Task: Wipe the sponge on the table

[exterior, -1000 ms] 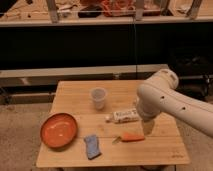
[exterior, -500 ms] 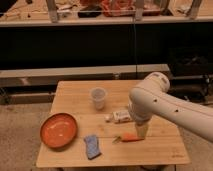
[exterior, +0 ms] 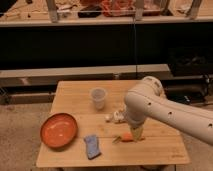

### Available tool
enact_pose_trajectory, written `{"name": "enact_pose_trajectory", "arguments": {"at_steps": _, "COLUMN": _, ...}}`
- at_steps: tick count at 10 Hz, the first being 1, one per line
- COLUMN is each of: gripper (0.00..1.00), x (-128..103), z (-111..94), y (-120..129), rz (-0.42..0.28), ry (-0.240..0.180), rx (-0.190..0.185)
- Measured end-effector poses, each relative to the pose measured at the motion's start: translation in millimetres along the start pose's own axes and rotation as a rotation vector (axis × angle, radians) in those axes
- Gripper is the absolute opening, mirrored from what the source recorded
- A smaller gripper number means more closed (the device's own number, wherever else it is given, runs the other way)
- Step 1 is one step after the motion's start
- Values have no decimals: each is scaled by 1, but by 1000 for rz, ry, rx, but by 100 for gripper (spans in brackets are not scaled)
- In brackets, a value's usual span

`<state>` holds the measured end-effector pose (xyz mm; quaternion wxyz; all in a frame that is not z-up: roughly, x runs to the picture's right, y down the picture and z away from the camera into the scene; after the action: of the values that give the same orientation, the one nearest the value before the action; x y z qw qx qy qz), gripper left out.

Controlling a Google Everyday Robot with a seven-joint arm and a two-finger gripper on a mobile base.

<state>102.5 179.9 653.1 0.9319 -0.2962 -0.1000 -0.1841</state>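
The blue sponge (exterior: 92, 146) lies flat near the front edge of the light wooden table (exterior: 75, 95), left of centre. My gripper (exterior: 136, 133) hangs at the end of the white arm, well above the table's front right part. It is high above the right end of an orange carrot (exterior: 126, 138). The sponge is about a hand's width to the gripper's left, untouched.
An orange bowl (exterior: 59, 131) sits at the table's front left. A clear plastic cup (exterior: 98, 98) stands near the middle. A small white object (exterior: 115, 117) lies partly behind the arm. A dark shelf rack (exterior: 100, 45) runs behind the table.
The arm has swung leftward over the table, so its elbow now covers more of the items behind the carrot. The sponge, bowl and cup have not moved.
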Motion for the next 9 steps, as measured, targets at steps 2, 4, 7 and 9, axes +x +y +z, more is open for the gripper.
{"name": "enact_pose_trajectory", "arguments": {"at_steps": 2, "gripper": 80, "x": -15, "z": 8, "y": -3, "rz": -31, "ry": -22, "rx": -2}}
{"name": "enact_pose_trajectory", "arguments": {"at_steps": 4, "gripper": 80, "x": -20, "z": 12, "y": -2, "rz": -58, "ry": -30, "rx": -2}}
{"name": "enact_pose_trajectory", "arguments": {"at_steps": 7, "gripper": 80, "x": -38, "z": 22, "y": -5, "rz": -92, "ry": -52, "rx": 0}}
{"name": "enact_pose_trajectory", "arguments": {"at_steps": 9, "gripper": 80, "x": -49, "z": 30, "y": -9, "rz": -132, "ry": -61, "rx": 3}}
